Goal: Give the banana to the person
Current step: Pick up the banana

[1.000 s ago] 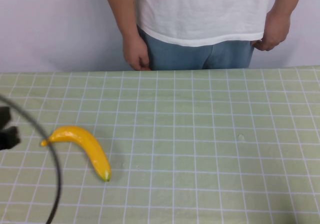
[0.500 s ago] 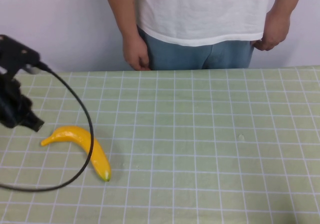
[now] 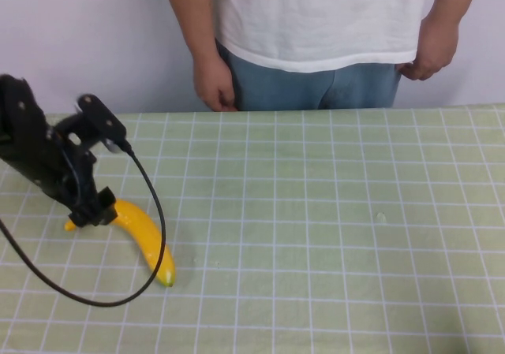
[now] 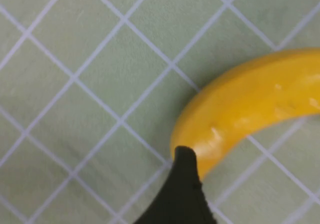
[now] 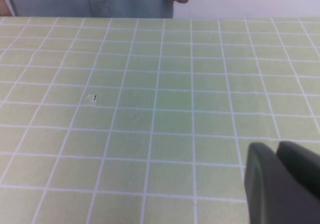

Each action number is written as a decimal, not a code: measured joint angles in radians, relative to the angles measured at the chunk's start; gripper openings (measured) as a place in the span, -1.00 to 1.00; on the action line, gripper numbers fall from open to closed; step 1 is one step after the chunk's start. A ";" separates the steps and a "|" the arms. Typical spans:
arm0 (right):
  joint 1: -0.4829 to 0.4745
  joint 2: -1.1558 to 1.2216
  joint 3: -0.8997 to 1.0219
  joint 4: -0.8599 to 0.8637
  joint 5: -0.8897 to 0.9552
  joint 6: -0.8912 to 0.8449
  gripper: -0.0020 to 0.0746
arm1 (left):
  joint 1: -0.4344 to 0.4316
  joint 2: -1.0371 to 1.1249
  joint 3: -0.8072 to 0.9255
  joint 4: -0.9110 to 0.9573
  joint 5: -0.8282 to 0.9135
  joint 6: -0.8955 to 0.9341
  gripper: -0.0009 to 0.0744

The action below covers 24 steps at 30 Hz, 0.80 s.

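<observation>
Just under our left gripper (image 3: pixel 93 212), which has come down from the side, lies the banana (image 3: pixel 146 240); the gripper is open and not holding it yet. Our right gripper (image 5: pixel 282 184) stays parked, far from the person (image 3: pixel 316 31).

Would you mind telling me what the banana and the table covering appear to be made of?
The banana looks like moulded plastic: evenly yellow-orange and glossy, with highlights in the left wrist view. The table covering looks like a matte pale-green mat with a printed white grid, vinyl or cloth, hard to say. The left claw sits over the banana's end; the right claw is parked higher.

Lab-like test bench: gridded green mat (image 3: pixel 331 212), bare white wall (image 3: pixel 87 39).
</observation>
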 joint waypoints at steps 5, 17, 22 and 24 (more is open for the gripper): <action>0.000 0.000 0.000 0.000 0.000 0.000 -0.97 | 0.000 0.060 0.000 -0.003 -0.047 0.058 0.50; 0.000 0.000 0.000 0.000 0.000 0.000 -0.97 | 0.000 0.141 -0.009 -0.010 -0.131 0.134 0.49; 0.000 0.000 0.000 0.000 0.000 0.000 -0.97 | -0.018 0.180 -0.011 -0.012 -0.140 0.136 0.11; 0.000 0.000 0.000 0.000 0.000 0.000 -0.97 | -0.025 0.188 -0.013 -0.015 -0.133 0.134 -0.22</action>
